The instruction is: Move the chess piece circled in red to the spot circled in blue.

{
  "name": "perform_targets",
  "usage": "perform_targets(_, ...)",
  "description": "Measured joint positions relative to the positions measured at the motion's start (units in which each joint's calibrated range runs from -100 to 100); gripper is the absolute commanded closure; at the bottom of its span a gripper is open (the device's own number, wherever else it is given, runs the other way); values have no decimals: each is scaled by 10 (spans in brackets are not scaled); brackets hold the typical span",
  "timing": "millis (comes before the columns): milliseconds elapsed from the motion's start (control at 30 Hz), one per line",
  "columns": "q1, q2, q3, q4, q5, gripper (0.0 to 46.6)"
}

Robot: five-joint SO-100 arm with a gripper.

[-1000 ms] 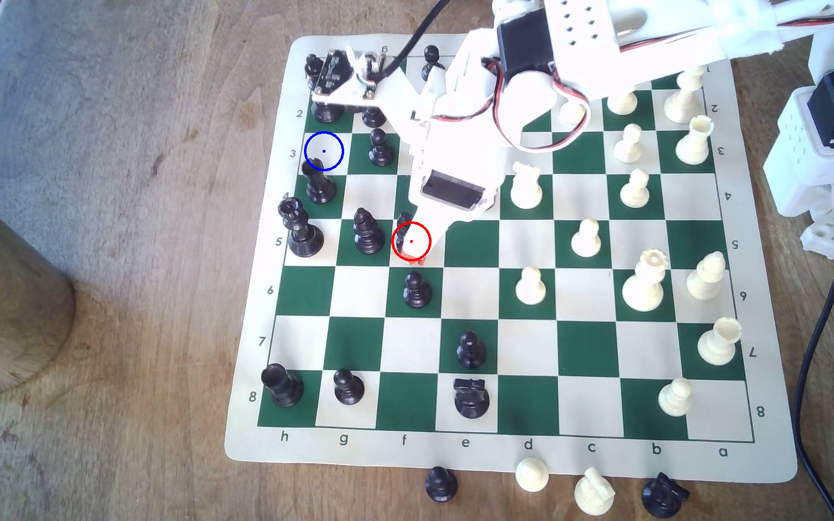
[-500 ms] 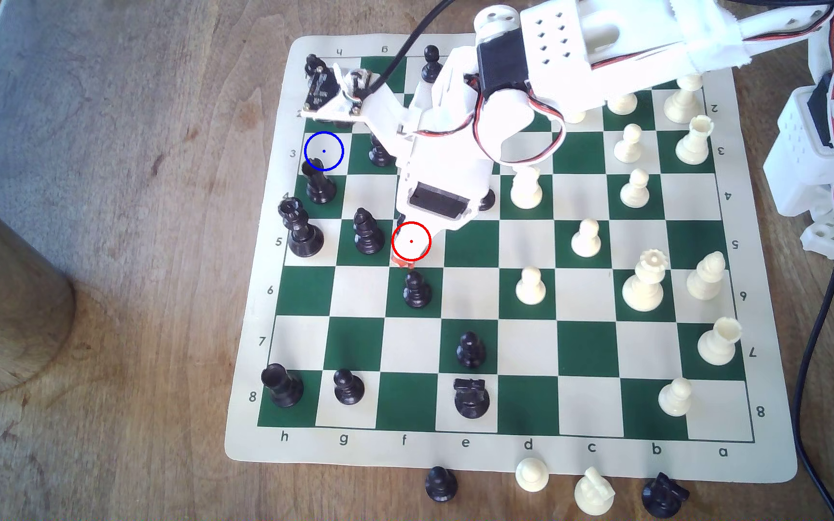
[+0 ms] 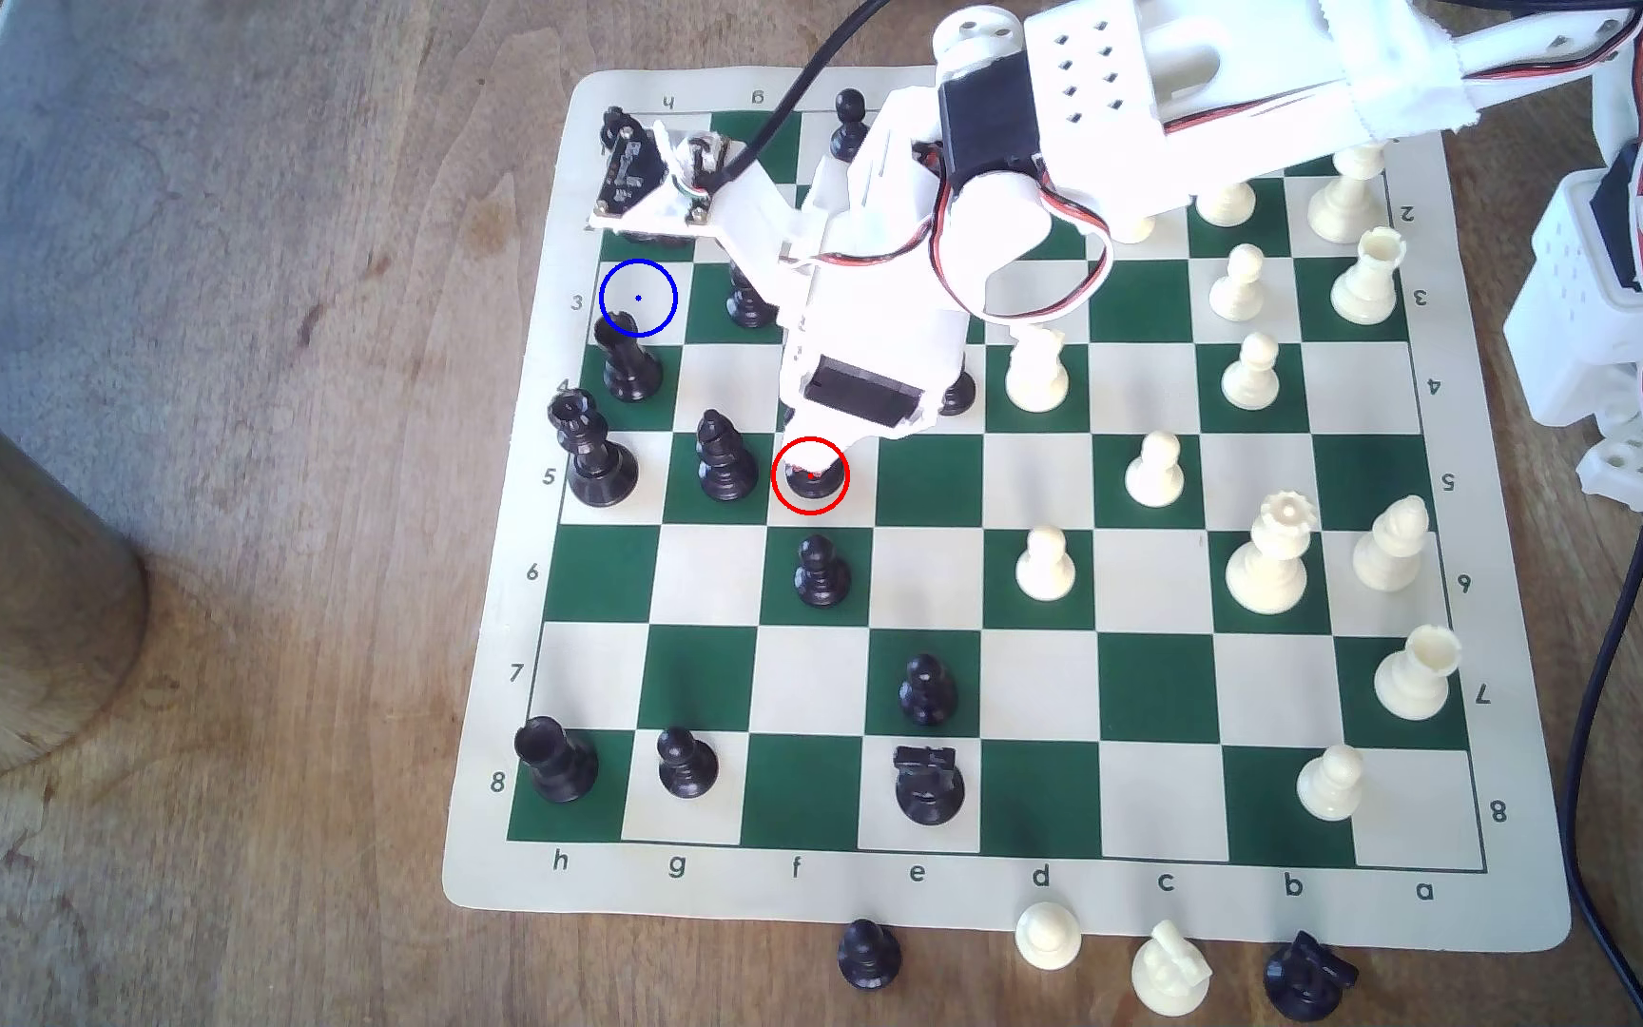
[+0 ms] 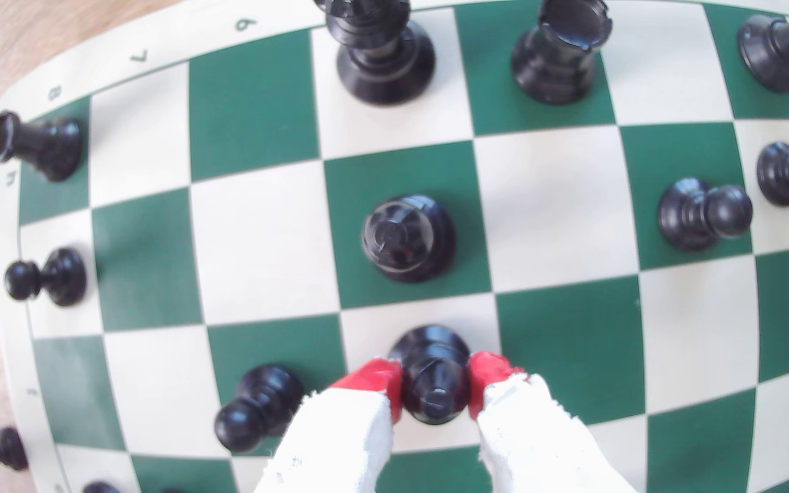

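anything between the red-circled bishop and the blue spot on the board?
No. In the exterior view, the second black bishop stands one square off the circled bishop, beside the diagonal toward the blue spot; a black rook neighbours that spot.

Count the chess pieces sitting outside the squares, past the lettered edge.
4, in a row in the exterior view, left to right: black pawn, cream pawn, larger cream piece, larger black piece.

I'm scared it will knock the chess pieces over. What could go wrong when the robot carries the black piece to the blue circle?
The gripper pinches the black bishop near its top between red fingertips, so it might slip or tilt when lifted. The other bishop and the tall rook stand beside the way, so a low carry could bump them. The rook's top reaches the blue circle, so the landing looks tight.
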Motion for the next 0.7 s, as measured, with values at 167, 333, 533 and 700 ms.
perform_targets(167, 2, -3, 0, 0, -13, 462)
perform_targets(333, 20, -70, 0, 7, -24, 462)
perform_targets(533, 35, -132, -24, 26, -25, 462)
perform_targets(700, 56, -116, -110, 40, -27, 462)
